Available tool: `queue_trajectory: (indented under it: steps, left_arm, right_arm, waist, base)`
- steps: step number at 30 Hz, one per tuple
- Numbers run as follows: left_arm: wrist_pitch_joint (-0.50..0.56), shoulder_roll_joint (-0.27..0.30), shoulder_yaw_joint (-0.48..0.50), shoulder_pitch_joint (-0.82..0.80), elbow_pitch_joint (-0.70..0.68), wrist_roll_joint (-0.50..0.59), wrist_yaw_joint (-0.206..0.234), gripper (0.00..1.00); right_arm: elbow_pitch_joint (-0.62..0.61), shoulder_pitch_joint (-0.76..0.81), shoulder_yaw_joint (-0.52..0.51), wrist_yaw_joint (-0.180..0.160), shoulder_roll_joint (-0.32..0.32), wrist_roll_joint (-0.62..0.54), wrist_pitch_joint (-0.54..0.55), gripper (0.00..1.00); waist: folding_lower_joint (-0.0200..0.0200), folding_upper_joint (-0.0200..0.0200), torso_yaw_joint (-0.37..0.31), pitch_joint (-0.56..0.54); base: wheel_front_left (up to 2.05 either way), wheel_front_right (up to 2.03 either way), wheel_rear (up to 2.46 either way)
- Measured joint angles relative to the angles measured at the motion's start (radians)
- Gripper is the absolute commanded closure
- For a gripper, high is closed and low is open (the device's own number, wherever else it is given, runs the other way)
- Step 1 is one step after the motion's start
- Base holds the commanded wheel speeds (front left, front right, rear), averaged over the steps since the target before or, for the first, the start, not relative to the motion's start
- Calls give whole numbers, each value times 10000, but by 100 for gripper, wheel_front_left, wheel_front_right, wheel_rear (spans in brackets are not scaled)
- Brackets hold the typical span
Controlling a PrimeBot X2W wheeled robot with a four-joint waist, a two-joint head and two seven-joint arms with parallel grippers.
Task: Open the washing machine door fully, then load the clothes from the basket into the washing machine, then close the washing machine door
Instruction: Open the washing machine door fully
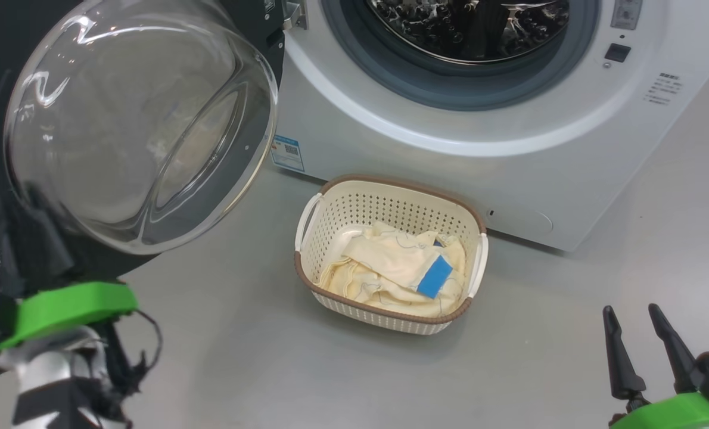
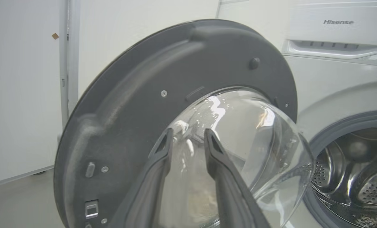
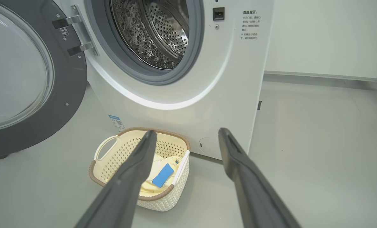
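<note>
At frame centre, basket (image 1: pixel 390 182) sitting on floor by washing machine (image 1: pixel 450 161), clothes (image 1: pixel 390 268) lying inside. Door (image 1: pixel 140 119) standing open, upper left. Left pincer (image 2: pixel 187 134) gaping empty near its glass; right pincer (image 1: pixel 630 310) gaping empty, lower right. Risk: left arm nudging door shut.

Laundry room: washing machine (image 3: pixel 233 95) on grey floor (image 3: pixel 318 142), white walls (image 3: pixel 318 31)
</note>
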Motion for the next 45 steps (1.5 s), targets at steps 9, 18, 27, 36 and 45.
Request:
queue_trajectory:
  steps: [9,18,27,36,45]
  left_arm:
    - [-2,29,-1891,1289,-2128,-159,286,0]
    - [-6,61,-2458,1903,-1802,-144,-771,0]
    - [-8,86,-2077,2681,-972,35,-1699,0]
    - [-2,86,-1237,3515,-587,186,-2500,0]
    - [-2,86,-771,3875,-550,316,-2798,0]
  right_arm:
    - [13,-99,136,0,23,0,-2,0]
    - [-8,-102,267,0,98,0,-2,0]
    - [-73,-97,384,0,171,-6,-2,0]
    - [-121,-63,489,0,186,-12,-2,0]
    - [-186,-45,445,0,194,-13,-2,0]
  waist:
    - [0,0,-424,-228]
    - [0,0,-1280,-410]
    - [0,0,-2399,-513]
    - [0,0,-3277,-657]
    - [0,0,-3762,-644]
  base:
    - [0,0,0]
    - [0,0,0]
    - [0,0,0]
    - [0,0,0]
    - [0,0,0]
